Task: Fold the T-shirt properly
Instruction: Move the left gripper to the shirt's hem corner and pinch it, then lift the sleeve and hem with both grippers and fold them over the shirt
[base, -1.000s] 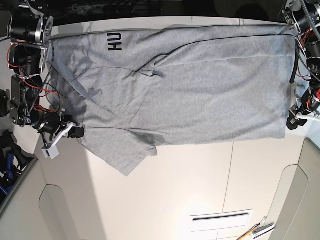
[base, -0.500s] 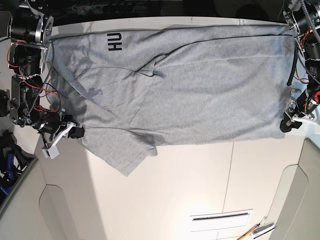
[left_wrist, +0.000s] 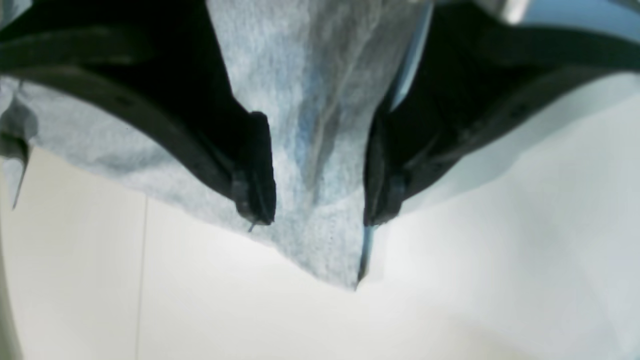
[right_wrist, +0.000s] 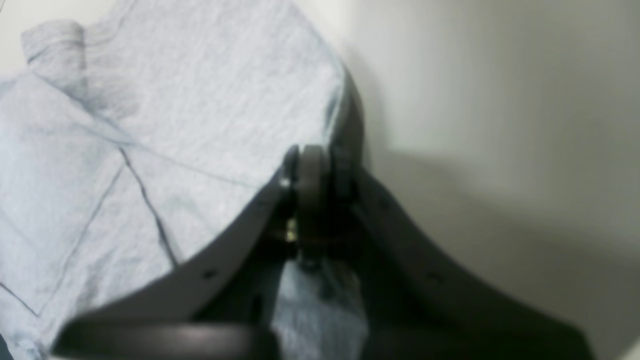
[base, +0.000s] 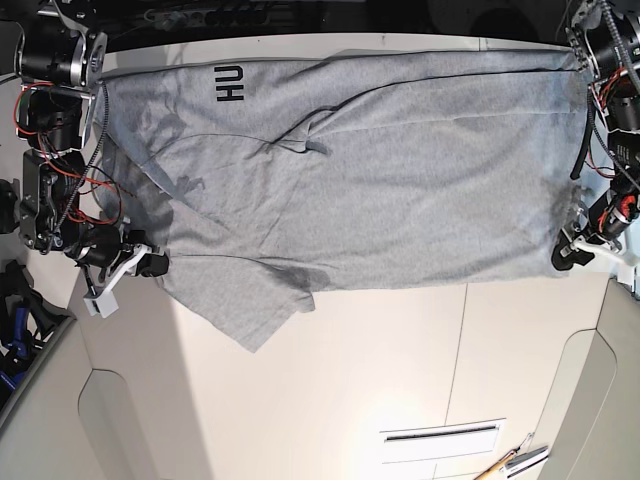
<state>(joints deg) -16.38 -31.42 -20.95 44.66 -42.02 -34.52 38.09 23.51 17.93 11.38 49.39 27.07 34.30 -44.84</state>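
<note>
The grey T-shirt (base: 360, 170) lies spread across the white table (base: 400, 380), its one corner between the parted fingers of the left gripper (left_wrist: 317, 200), which do not press it, while the right gripper (right_wrist: 312, 200) is clamped on the cloth at the opposite edge.

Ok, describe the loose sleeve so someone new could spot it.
Find the big grey T-shirt spread across the white table. Follow its near edge toward the right gripper; the sleeve is the one pointed flap jutting onto bare table.
</note>
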